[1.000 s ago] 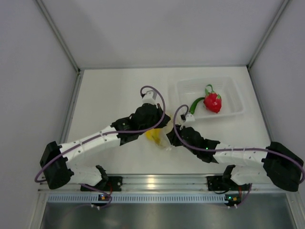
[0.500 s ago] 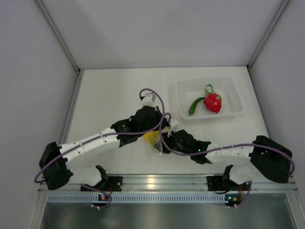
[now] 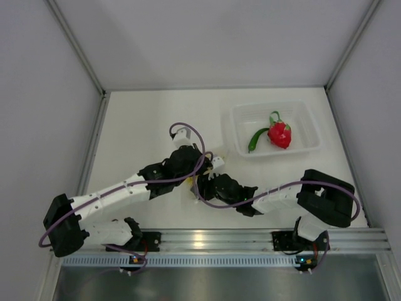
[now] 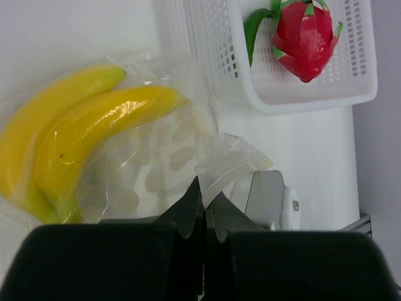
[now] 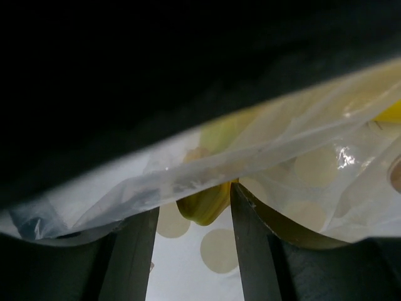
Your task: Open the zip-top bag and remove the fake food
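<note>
Left gripper (image 4: 198,202) is pressed shut on a fold of the limp, slippery zip-top bag (image 4: 164,157) (banana bunch (image 4: 94,132) inside, just beside the slotted tray (image 4: 301,105)), right gripper (image 5: 191,226) spread open at its rim, the left probably the firmer hold.

My right gripper (image 5: 193,207) sits with fingers (image 5: 130,257) apart; I see the zip-top bag (image 5: 263,153) draped across them, the banana (image 5: 202,202) poking between.

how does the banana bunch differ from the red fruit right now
The banana bunch is yellow, long and curved; the red fruit is rounder, red with green tips. The banana bunch lies inside the zip-top bag; the red fruit sits bare in the tray. Both look like toy food.
</note>
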Tool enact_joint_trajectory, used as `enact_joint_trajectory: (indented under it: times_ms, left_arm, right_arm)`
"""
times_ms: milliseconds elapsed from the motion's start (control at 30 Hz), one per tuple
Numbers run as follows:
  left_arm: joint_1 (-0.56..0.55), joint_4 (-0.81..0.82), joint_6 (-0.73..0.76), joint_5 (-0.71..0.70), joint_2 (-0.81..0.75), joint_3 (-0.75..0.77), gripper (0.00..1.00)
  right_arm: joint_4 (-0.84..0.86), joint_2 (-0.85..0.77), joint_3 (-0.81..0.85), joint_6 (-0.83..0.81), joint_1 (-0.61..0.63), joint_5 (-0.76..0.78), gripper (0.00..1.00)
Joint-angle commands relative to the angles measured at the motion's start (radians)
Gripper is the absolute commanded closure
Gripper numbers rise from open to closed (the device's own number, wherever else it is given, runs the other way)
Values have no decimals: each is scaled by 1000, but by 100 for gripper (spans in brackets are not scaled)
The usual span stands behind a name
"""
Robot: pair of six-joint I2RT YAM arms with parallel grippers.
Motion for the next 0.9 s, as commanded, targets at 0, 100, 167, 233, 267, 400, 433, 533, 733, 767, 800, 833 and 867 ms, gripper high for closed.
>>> enact_joint_trajectory:
  times_ms: [0, 100, 167, 233, 267, 400, 433, 533, 733, 767, 800, 833, 867]
  left_arm:
    - [-4, 57, -24, -6, -28, -11, 100]
    - [-6, 58, -25, 0, -28, -14, 100]
    - [-6, 58, -28, 5, -32, -19, 100]
    - [-6, 63, -30, 12, -35, -28, 100]
    - [-6, 63, -33, 14, -40, -33, 100]
    - [-6, 63, -39, 22, -57, -53, 100]
    - [-6, 61, -41, 23, -61, -57, 100]
    - [-7, 63, -47, 29, -81, -82, 100]
    - [-6, 60, -48, 20, -120, -119, 100]
    - [-6, 60, -48, 19, -126, -125, 100]
    - [-6, 58, -48, 14, -130, -126, 100]
    - [-6, 60, -48, 14, -135, -128, 100]
    - [-4, 58, -47, 14, -134, -128, 100]
  right_arm:
    - [84, 58, 74, -29, 24, 67, 49]
    - [64, 108, 109, -52, 25, 122, 43]
    - [61, 145, 136, -72, 24, 146, 41]
    - [73, 168, 162, -86, 19, 159, 44]
    - [82, 190, 169, -92, 16, 159, 46]
    - [107, 251, 218, -103, -2, 177, 50]
    - [113, 265, 232, -98, -13, 185, 52]
    - [148, 309, 243, -95, -38, 191, 54]
    - [92, 326, 286, -121, -48, 291, 52]
    - [87, 317, 265, -105, -50, 336, 52]
    - [96, 305, 245, -106, -50, 340, 52]
    - [155, 284, 223, -114, -55, 328, 51]
    - [180, 274, 206, -124, -59, 290, 51]
